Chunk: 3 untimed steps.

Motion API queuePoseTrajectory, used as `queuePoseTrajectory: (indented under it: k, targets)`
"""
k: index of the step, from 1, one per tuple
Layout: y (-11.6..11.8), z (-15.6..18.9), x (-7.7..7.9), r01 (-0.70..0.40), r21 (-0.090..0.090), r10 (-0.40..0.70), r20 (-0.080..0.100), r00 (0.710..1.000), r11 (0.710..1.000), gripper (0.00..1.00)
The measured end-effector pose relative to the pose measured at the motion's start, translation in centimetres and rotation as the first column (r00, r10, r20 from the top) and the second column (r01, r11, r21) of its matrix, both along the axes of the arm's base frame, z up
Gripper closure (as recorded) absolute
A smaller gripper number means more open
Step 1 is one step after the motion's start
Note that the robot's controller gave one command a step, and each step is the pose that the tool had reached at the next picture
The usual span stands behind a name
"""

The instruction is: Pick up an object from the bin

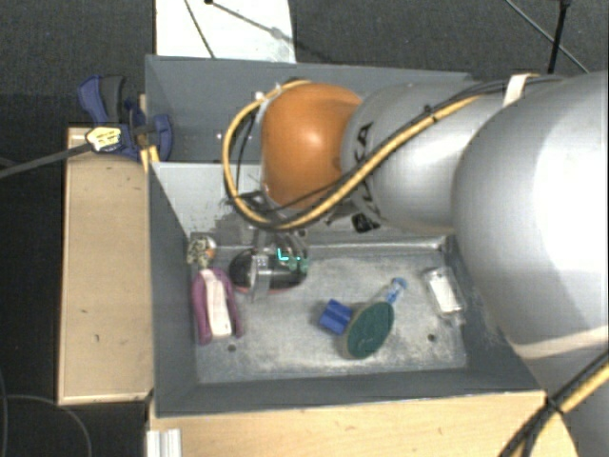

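Gripper point(273, 267) low at bin point(285, 348) back-left, near purple-and-pink object point(211, 305); open or closed, can't tell; green round brush point(369, 329) apart.

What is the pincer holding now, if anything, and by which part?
It cannot be told. The pincer sits low by the back wall of the bin, right of a purple-pink thing.

gripper point(271, 267) half hidden under orange cover point(303, 141), back-left of bin
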<state>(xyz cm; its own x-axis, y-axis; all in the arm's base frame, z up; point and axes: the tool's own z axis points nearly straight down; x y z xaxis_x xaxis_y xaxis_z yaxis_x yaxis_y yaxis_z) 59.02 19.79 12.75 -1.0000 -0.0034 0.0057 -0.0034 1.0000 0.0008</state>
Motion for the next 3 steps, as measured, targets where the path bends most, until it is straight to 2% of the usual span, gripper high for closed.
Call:
queuePoseTrajectory:
  k: [1,2,3]
  targets:
    - [-4.5,-5.6,-1.1,-0.023,-0.002,0.023,0.005,1.000,1.000,0.00]
    - [-4.2,-5.3,-1.0,-0.020,0.002,0.020,0.010,1.000,1.000,1.00]
    - [-2.5,9.6,-4.4,-0.152,0.001,0.152,0.014,0.988,0.988,1.00]
